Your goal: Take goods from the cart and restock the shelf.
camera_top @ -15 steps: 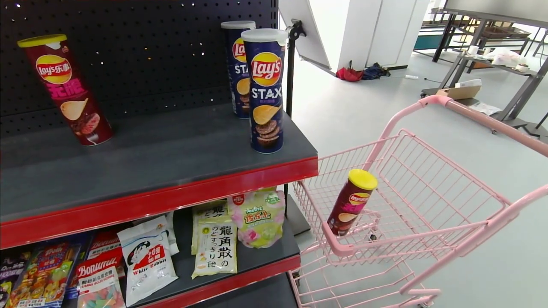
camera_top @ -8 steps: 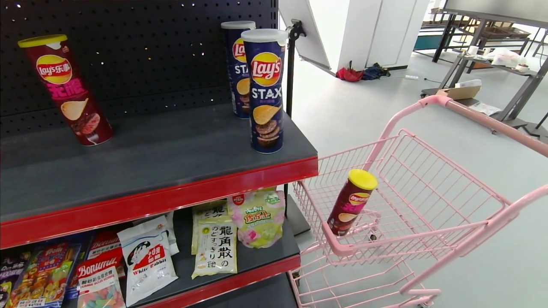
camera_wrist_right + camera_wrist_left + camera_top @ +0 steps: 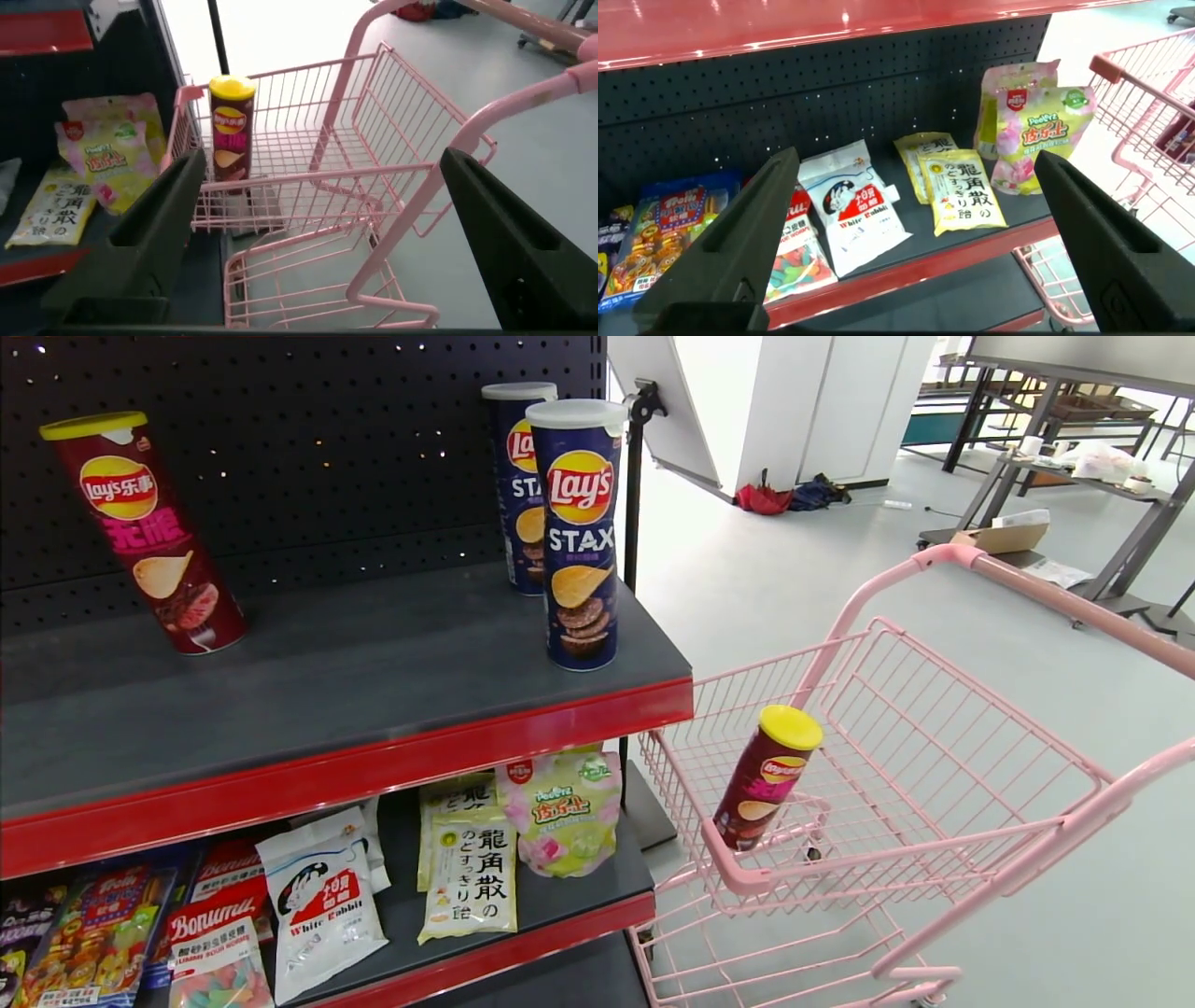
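Observation:
A dark red chip can with a yellow lid [image 3: 767, 777] [image 3: 231, 126] stands upright in the front left corner of the pink cart [image 3: 934, 747] [image 3: 392, 121]. On the upper shelf [image 3: 355, 681] stand a matching red can [image 3: 140, 532] at the left and two dark blue cans [image 3: 579, 532] at the right end. My left gripper [image 3: 915, 233] is open, low before the lower shelf with its snack bags [image 3: 962, 191]. My right gripper [image 3: 322, 233] is open too, some way back from the cart, facing the red can.
The lower shelf [image 3: 560, 905] holds several snack bags [image 3: 322, 896]. A black pole [image 3: 635, 476] stands at the shelf's right end, between shelf and cart. Grey open floor [image 3: 747, 579] lies beyond the cart, with tables [image 3: 1074, 457] far behind at the right.

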Robot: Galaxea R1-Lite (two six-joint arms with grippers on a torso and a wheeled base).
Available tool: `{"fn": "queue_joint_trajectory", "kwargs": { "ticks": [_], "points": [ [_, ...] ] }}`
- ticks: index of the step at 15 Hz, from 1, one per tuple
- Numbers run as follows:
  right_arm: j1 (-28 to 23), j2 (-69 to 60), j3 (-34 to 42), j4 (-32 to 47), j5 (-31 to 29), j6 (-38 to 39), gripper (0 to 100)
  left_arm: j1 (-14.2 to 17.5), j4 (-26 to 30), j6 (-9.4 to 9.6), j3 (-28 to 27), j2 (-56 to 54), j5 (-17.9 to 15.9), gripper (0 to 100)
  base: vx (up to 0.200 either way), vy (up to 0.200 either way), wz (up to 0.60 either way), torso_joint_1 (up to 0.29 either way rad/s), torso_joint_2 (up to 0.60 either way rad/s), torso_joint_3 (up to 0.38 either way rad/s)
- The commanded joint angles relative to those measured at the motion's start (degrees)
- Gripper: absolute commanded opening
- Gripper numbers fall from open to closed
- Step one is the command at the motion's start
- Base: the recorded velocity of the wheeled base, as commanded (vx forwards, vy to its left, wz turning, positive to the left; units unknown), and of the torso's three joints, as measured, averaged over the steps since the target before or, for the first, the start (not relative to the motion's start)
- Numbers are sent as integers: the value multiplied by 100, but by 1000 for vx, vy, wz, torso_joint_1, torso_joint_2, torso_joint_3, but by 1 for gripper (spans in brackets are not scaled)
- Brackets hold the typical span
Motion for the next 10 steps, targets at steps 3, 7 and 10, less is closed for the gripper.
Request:
{"fn": "queue_joint_trajectory", "kwargs": {
  "ticks": [3,7,10],
  "points": [
    [121,4602,-2207,-754,358,592,100,1,0,11,0,5,-11,100,0,0,0,0,0,0],
    [358,6685,-1487,-2433,1070,838,100,1,0,11,0,5,-11,100,0,0,0,0,0,0],
    [464,7687,-1328,-3312,1140,891,100,1,0,19,0,5,-2,100,0,0,0,0,0,0]
  ]
}}
